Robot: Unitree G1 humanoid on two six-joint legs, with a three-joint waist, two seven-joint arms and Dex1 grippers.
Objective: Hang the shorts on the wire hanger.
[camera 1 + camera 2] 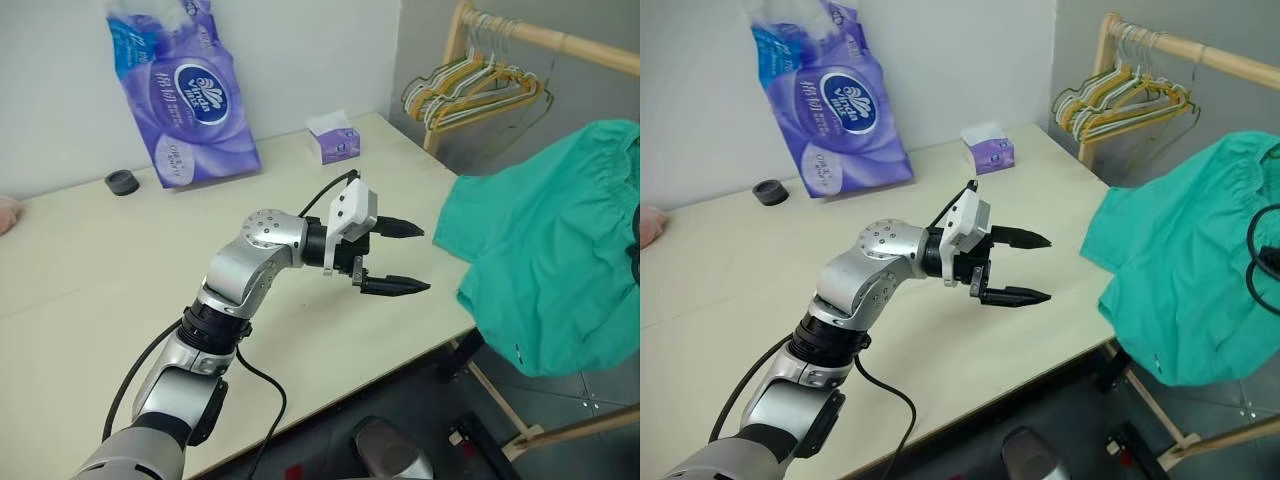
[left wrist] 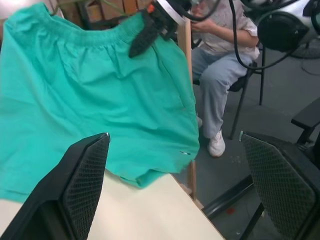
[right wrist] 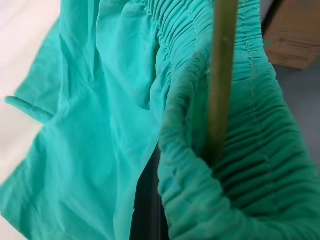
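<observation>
1. The teal shorts (image 1: 550, 260) are held up off the right edge of the bench (image 1: 120, 290), with one leg draped onto its corner.
2. The right end effector (image 2: 145, 32) is seen pinching the gathered waistband, fingers pressed together on the fabric.
3. The left end effector (image 1: 392, 258) is held out over the bench, fingers spread wide and empty, aimed at the shorts.
4. In the right wrist view, a thin olive wire (image 3: 220, 75), judged to be the wire hanger, is seen running through the waistband opening.
5. For the step in hand, the loose side of the waistband would best be taken by the spread fingers, so the fabric can be stretched along the wire rather than bunched.
6. The purple tissue pack (image 1: 185, 95) is torn open at the top with white tissue showing; the small tissue box (image 1: 333, 142) has a sheet sticking up.
</observation>
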